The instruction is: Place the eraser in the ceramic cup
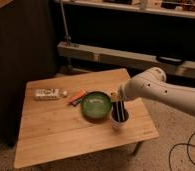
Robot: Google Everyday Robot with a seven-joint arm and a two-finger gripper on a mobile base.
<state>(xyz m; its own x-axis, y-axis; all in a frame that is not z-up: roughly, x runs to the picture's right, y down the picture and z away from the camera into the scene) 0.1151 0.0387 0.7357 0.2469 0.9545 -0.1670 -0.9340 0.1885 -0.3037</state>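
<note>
While tool [119,106] hovers over one ceramic cup [119,121], one eraser [120,112] inside

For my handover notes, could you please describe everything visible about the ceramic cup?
The small pale white round ceramic cup stands upright on the wooden table, near its right edge, just right of the wide green bowl. It is handleless and looks glazed. The eraser is inside it, with the gripper directly above.

Counts on the table [51,130]

One gripper [119,103] over one cup [119,122]; one eraser [120,112] in that cup; one green bowl [95,105]; one orange marker [77,96]; one clear plastic bottle; one white arm [166,92].
</note>
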